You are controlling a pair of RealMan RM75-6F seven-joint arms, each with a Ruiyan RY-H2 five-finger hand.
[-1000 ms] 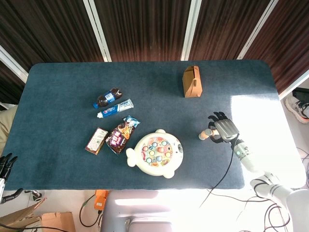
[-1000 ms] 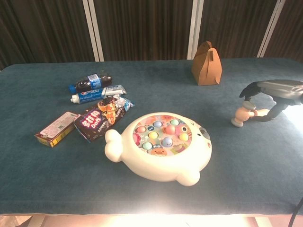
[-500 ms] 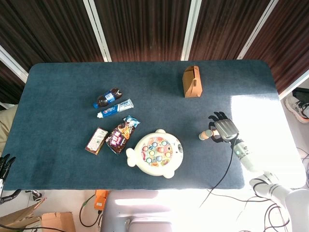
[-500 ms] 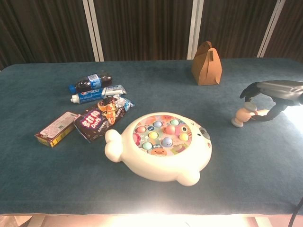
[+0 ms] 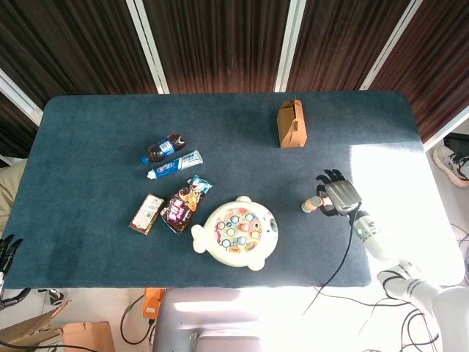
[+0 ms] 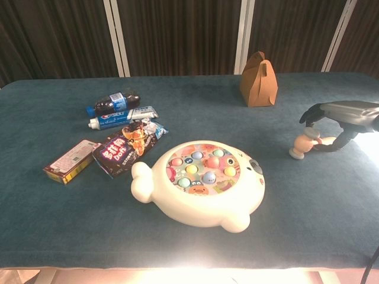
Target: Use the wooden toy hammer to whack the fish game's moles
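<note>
The fish game [image 5: 236, 232] [image 6: 201, 182], a cream fish-shaped toy with coloured moles on top, lies near the table's front edge. To its right is the wooden toy hammer [image 5: 313, 204] [image 6: 302, 145], with its head low by the cloth. My right hand [image 5: 338, 196] [image 6: 340, 117] arches over the handle, fingers still open above it and the thumb below. The handle is mostly hidden by the fingers. My left hand [image 5: 7, 249] hangs off the table's front left corner with dark fingers apart, holding nothing.
A brown paper box [image 5: 291, 123] [image 6: 259, 80] stands at the back right. Left of the game lie a snack bag [image 6: 127, 148], a small flat box [image 6: 72, 160], a toothpaste tube [image 6: 122, 118] and a small bottle [image 6: 113, 102]. Bright sunlight washes the table's right side.
The hammer head has not moved under my right hand. My left hand has stayed at the same height at the frame's edge.
</note>
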